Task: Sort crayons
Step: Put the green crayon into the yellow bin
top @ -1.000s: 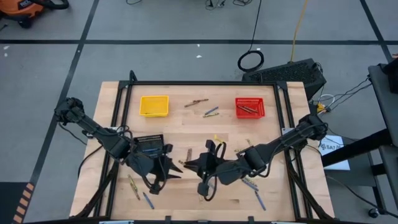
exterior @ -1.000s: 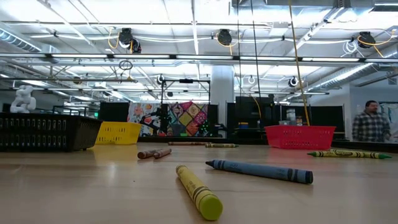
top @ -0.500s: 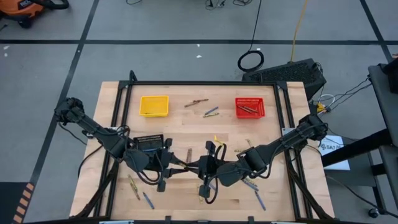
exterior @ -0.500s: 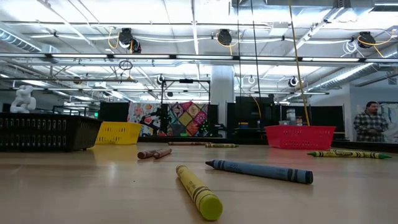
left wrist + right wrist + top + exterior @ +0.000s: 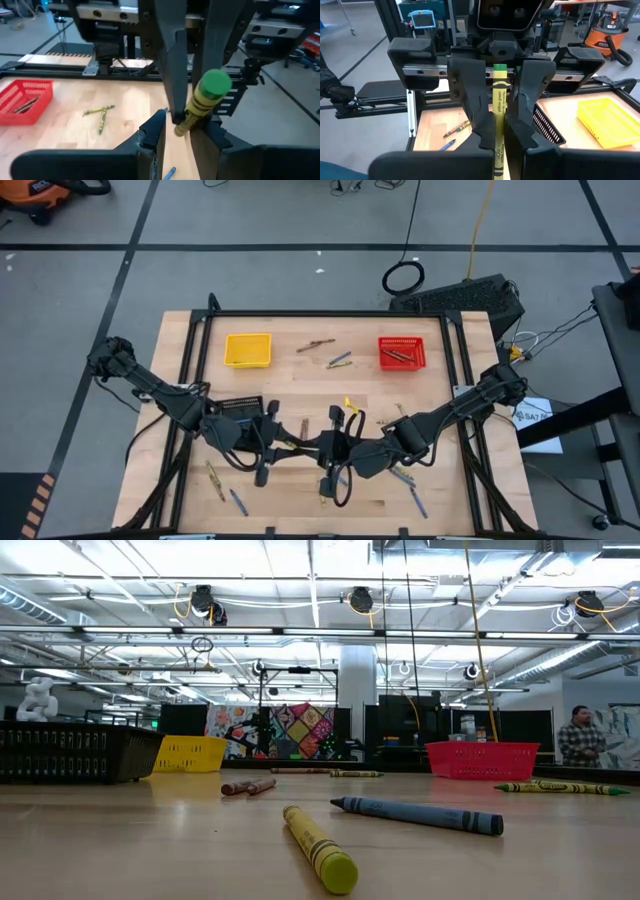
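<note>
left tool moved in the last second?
Yes. In the high view the left tool has swung from just below the black basket rightward, meeting the right tool at the yellow-green crayon.
</note>
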